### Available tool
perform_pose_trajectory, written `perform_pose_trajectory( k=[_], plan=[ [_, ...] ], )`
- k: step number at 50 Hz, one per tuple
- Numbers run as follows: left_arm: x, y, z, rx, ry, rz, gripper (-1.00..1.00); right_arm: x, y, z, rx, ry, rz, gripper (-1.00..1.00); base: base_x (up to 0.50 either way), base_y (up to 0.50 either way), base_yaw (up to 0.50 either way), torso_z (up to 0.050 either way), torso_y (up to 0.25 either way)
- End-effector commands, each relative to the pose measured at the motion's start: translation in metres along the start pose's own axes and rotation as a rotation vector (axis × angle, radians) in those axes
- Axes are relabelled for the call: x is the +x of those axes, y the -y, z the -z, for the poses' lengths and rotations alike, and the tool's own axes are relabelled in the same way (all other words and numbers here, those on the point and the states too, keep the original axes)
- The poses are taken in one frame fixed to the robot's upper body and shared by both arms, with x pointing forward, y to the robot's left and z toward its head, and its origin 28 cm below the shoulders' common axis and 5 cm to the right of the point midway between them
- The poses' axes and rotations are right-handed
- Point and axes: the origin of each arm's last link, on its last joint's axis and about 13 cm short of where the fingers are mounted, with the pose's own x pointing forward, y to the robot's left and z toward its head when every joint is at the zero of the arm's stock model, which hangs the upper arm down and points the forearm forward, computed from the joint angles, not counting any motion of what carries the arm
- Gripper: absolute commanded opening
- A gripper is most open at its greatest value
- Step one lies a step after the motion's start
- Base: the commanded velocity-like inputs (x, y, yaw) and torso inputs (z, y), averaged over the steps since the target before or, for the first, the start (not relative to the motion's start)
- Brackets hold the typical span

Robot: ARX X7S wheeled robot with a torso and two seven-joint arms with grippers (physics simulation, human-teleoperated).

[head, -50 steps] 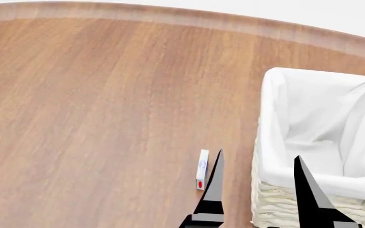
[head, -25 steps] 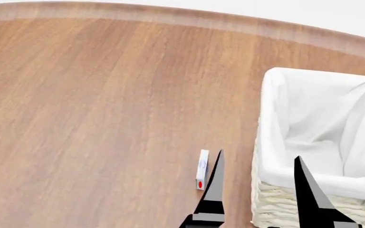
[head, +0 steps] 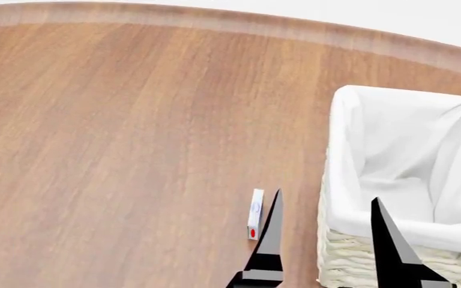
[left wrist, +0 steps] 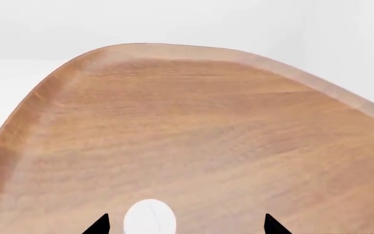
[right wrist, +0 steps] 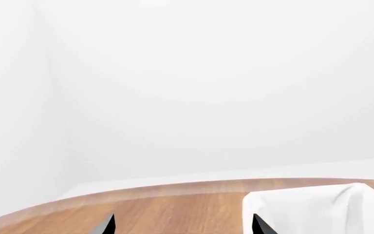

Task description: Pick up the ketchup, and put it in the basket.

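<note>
Hovering right hand point(head: 326, 195) was released, fingers spread at basket point(head: 350, 150) rim | left hand point(left wrist: 186, 215) released, white round object point(left wrist: 149, 218) between fingertips

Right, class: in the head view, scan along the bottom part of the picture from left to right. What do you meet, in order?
Bare wooden table → small white upright object with a red mark → dark gripper finger → front corner of the wicker basket → second dark gripper finger. No ketchup bottle shows in this view.
</note>
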Motion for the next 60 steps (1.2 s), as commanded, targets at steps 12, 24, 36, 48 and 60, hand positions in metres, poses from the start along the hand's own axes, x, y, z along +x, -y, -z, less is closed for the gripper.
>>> perform_pose_trajectory(
  k=[12,24,36,48,60],
  plan=[
    [0.014,-0.012,0.014,0.042,0.029,-0.05,1.0,0.007,0.004,0.004,-0.012,0.025,0.028,1.0,0.0,0.0,0.0,0.0,0.0],
    [0.019,-0.015,0.023,0.057,0.014,-0.073,1.0,0.007,0.004,0.004,-0.006,0.03,0.026,1.0,0.0,0.0,0.0,0.0,0.0],
    [0.027,-0.019,0.032,0.068,-0.012,-0.103,1.0,0.007,0.004,0.005,-0.006,0.027,0.023,1.0,0.0,0.0,0.0,0.0,0.0],
    [0.031,-0.02,0.038,0.071,-0.031,-0.111,1.0,0.007,0.004,0.005,-0.002,0.025,0.02,1.0,0.0,0.0,0.0,0.0,0.0],
    [0.035,-0.018,0.045,0.094,-0.032,-0.099,1.0,0.007,0.004,0.005,0.002,0.026,0.02,1.0,0.0,0.0,0.0,0.0,0.0]
  ],
)
